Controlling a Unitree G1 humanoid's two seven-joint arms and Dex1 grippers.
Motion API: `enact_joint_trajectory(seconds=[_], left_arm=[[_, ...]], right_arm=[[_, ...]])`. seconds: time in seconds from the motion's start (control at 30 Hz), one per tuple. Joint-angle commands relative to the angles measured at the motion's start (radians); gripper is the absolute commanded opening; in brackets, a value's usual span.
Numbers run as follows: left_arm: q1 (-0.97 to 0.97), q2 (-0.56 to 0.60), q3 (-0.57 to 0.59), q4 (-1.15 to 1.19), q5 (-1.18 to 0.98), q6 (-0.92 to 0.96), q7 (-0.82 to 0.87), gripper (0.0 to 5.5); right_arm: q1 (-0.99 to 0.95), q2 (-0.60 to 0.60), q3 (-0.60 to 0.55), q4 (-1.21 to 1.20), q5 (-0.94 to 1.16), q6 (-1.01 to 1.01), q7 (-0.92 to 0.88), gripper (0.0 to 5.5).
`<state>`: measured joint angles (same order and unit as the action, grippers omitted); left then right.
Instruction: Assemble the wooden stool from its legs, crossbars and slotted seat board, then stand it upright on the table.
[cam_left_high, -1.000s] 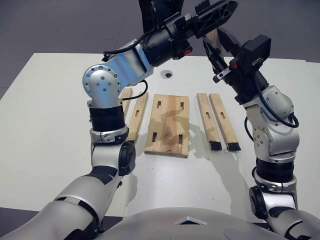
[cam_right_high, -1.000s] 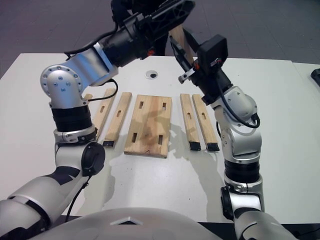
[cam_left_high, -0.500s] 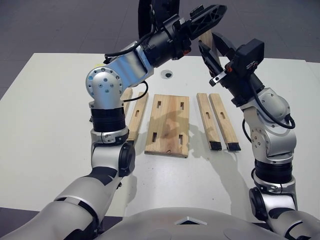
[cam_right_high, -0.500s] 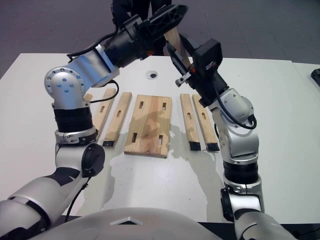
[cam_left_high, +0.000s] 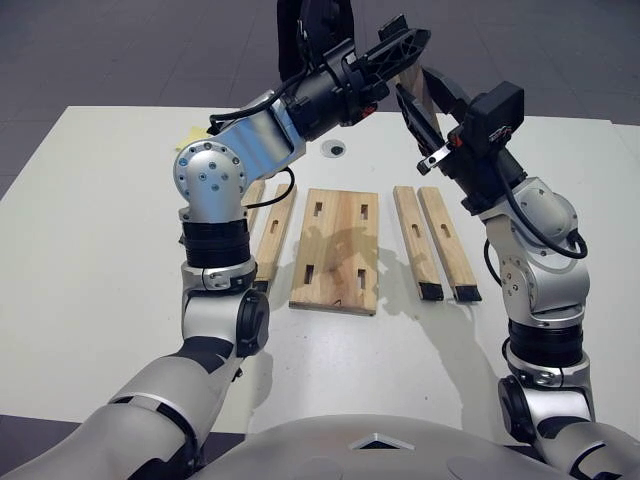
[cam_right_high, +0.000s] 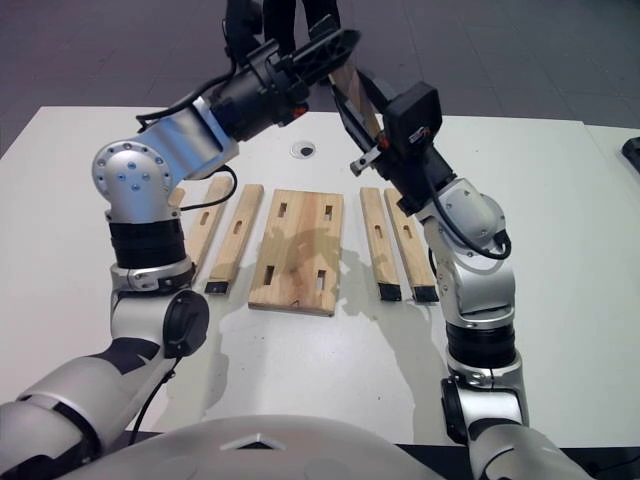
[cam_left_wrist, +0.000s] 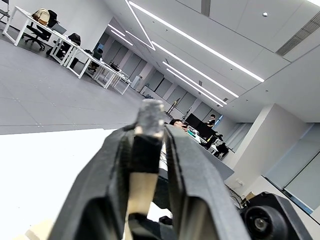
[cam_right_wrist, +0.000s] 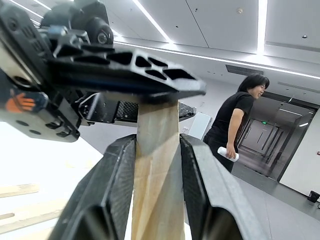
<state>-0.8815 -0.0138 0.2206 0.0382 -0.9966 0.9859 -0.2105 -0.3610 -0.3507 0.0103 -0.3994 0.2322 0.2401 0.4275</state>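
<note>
Raised above the far side of the tabletop (cam_left_high: 100, 200), the right hand (cam_right_wrist: 157, 141) is clamping a pale wooden crossbar (cam_right_wrist: 156, 195), while the left hand (cam_left_high: 408, 50) is pinching its upper end. Below, the slotted seat board (cam_left_high: 337, 250) is lying flat between two left legs (cam_right_high: 235, 235) and two right legs (cam_left_high: 447, 240).

Left gripper (cam_left_high: 412, 45) has pulled back toward its own arm and dropped a little. Its tip was out over the right gripper's wrist and now sits on the top end of the wooden bar (cam_right_wrist: 156, 165), just above the right gripper's fingertips. Right gripper (cam_left_high: 416, 82), bar clamped between its fingers, has swung slightly toward the left gripper. Gap between the two has narrowed.
</note>
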Motion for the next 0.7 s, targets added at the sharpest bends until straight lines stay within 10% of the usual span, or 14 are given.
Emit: enact_joint_trajectory(seconds=[0.03,0.37,0.7], left_arm=[[0.012,0.006,-0.015,-0.007,0.013,-0.004,0.0,0.51],[0.08,0.032,-0.117,-0.072,0.167,-0.115,-0.03,0.44],[0.174,0.036,-0.177,-0.109,0.414,-0.371,-0.002,0.42]], right_arm=[[0.01,0.001,0.005,0.015,-0.012,0.008,-0.005,1.26],[0.019,-0.004,0.016,0.038,-0.039,0.022,-0.017,1.26],[0.072,-0.027,0.087,0.114,-0.169,-0.004,-0.014,3.16]])
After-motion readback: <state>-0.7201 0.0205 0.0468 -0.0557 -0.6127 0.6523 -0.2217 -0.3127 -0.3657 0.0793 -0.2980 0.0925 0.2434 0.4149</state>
